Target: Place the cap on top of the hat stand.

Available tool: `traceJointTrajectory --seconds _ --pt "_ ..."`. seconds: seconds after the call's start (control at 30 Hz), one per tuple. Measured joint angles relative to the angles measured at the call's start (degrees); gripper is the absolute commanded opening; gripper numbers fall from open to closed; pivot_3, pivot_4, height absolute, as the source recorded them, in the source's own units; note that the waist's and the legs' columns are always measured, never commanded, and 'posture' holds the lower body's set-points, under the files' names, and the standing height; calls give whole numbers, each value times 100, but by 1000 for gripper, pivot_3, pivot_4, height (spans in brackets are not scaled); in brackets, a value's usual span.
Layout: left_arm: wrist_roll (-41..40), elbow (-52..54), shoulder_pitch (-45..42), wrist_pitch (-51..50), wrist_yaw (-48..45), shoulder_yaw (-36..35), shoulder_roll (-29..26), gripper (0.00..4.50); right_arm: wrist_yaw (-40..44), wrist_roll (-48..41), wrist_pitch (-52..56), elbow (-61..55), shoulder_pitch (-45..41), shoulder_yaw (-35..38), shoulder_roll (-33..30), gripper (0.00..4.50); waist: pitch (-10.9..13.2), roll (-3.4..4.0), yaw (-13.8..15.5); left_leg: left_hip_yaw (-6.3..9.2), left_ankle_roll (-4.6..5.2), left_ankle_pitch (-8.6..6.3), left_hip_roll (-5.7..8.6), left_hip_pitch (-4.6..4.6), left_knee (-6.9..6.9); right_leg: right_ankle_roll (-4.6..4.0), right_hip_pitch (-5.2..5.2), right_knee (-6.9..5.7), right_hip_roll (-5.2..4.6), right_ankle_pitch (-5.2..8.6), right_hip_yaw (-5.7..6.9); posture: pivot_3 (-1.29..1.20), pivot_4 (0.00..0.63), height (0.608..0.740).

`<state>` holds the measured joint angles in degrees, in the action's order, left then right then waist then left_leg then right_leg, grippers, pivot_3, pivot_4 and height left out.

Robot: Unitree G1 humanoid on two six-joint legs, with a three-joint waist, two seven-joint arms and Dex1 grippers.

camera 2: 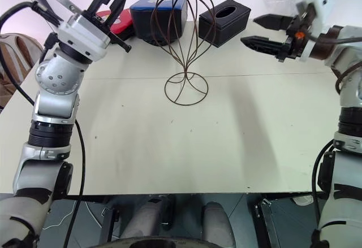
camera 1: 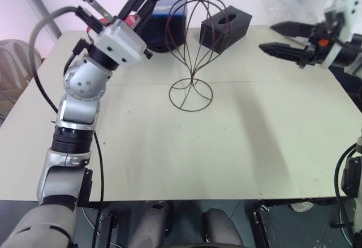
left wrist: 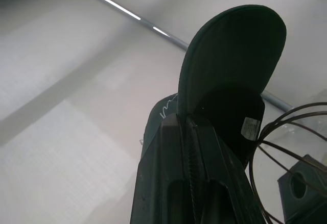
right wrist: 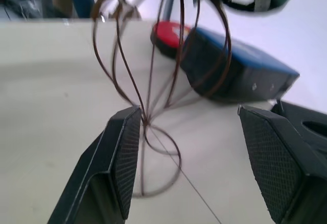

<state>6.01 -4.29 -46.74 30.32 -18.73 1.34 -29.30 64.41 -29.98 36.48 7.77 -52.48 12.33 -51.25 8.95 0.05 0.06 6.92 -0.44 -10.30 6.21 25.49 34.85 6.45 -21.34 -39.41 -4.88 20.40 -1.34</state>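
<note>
Pale and broad, the table point(camera 1: 237, 146) carries everything, and the hat stand point(camera 1: 192, 56) rises upright near its middle – a balloon-shaped head of thin dark wire on a narrow stem, its round wire base flat on the surface. Behind the hat stand, at the table's far edge, a dark blue case point(camera 2: 161, 19) lies, with a black tissue box point(camera 2: 224, 21) to the stand's right and a red flat case point(camera 2: 116, 23) to its left. Above the stand's head, the cap point(left wrist: 232, 76) hangs in the air – apparently just clear of the wire, though the crop makes that hard to judge. The left gripper point(left wrist: 189, 127) is clamped tight on the cap's brim. Right of the hat stand, the right gripper point(camera 2: 266, 32) points toward it, fingers spread apart and holding nothing.
</note>
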Motion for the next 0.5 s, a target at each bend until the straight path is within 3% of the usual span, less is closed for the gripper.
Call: traceJointTrajectory --seconds 0.23,0.5 --pt "1 115 245 84 -42 -33 -6 36 -458 -1412 1579 -627 -284 899 -234 3068 0 0 34 1 9 -5 0 1 6 0 4 1 -2 0 -2 0 150 740" --pt "101 446 716 275 -35 -65 -53 36 -688 -1995 2088 -877 113 1268 -440 3068 0 0 51 -2 12 -7 1 1 8 0 5 0 -3 0 -4 0 150 740"
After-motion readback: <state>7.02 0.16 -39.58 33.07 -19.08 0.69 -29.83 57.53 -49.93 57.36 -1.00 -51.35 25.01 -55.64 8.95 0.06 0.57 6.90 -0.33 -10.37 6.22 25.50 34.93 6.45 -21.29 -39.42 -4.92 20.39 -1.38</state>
